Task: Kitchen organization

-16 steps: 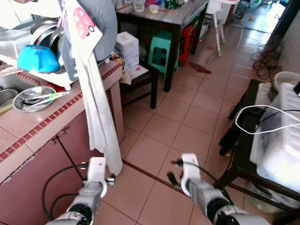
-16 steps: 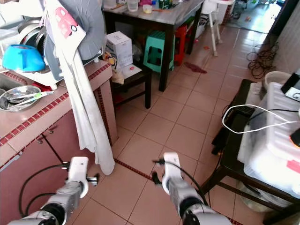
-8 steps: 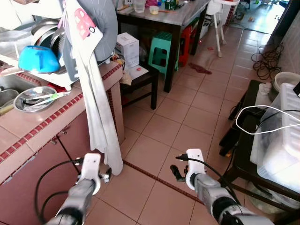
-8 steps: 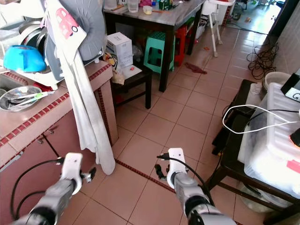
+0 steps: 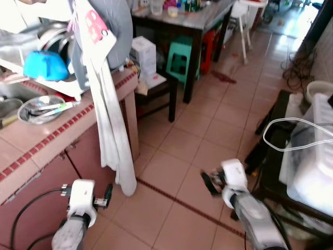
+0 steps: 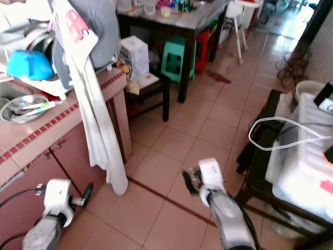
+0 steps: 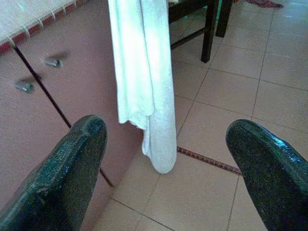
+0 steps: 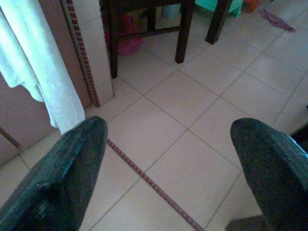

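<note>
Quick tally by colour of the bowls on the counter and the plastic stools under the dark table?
Blue bowl: 1
Steel bowl: 1
Green stool: 1
Red stool: 1
Total: 4

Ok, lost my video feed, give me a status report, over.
Both grippers open, empty: left gripper, right gripper high over floor. White towel hangs off counter, untouched. Stool and table ahead.
</note>
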Controlling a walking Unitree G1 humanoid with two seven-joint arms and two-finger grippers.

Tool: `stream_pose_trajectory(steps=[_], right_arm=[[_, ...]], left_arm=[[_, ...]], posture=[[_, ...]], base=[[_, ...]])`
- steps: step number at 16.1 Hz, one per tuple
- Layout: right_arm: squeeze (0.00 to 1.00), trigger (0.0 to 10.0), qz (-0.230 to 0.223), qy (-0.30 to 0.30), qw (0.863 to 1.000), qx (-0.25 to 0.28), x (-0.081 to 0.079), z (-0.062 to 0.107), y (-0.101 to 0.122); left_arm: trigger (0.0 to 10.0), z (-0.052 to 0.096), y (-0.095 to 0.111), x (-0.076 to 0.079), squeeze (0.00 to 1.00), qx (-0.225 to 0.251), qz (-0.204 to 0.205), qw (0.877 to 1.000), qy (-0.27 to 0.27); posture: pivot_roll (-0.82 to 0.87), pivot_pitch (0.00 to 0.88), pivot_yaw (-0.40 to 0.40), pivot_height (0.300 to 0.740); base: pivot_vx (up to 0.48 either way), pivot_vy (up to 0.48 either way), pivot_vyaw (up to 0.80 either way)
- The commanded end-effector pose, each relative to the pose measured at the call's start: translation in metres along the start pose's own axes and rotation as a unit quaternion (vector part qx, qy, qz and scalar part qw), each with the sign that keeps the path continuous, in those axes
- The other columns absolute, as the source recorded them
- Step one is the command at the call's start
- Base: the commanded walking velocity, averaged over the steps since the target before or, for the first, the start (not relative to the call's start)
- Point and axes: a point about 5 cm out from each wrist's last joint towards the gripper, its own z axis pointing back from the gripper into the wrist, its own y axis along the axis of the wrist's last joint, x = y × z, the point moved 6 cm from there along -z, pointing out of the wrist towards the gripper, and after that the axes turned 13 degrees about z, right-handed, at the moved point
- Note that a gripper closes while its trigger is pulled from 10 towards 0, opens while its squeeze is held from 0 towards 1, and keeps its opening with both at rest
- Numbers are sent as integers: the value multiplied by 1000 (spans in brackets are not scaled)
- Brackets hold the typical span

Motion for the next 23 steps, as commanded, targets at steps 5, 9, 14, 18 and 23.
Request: stream_pose_trajectory(steps=[5, 9, 14, 18, 23], right_arm=[[0, 10000, -24, -30, 999, 39, 1, 23, 20], [0, 10000, -19, -46, 998, 30, 3, 39, 18], [0, 10000, -16, -39, 999, 26, 3, 33, 28], [0, 10000, -13, -33, 999, 22, 1, 29, 29], [0, 10000, -11, -23, 1000, 16, -4, 28, 28]], left_arm=[[10000, 15, 29, 11, 0, 49, -14, 999, -12], [10000, 23, 29, 12, 0, 37, -35, 999, -16], [10000, 18, 35, 18, 0, 29, 20, 999, -9], [10000, 23, 29, 14, 0, 21, 17, 1000, 12], [10000, 25, 36, -5, 0, 25, -27, 996, 80]], posture=[[56, 29, 34, 740], [36, 34, 49, 740], [49, 39, 18, 740], [52, 44, 5, 740], [52, 38, 9, 740]], base=[[0, 0, 0], [0, 0, 0], [0, 0, 800], [0, 0, 800], [0, 0, 800]])
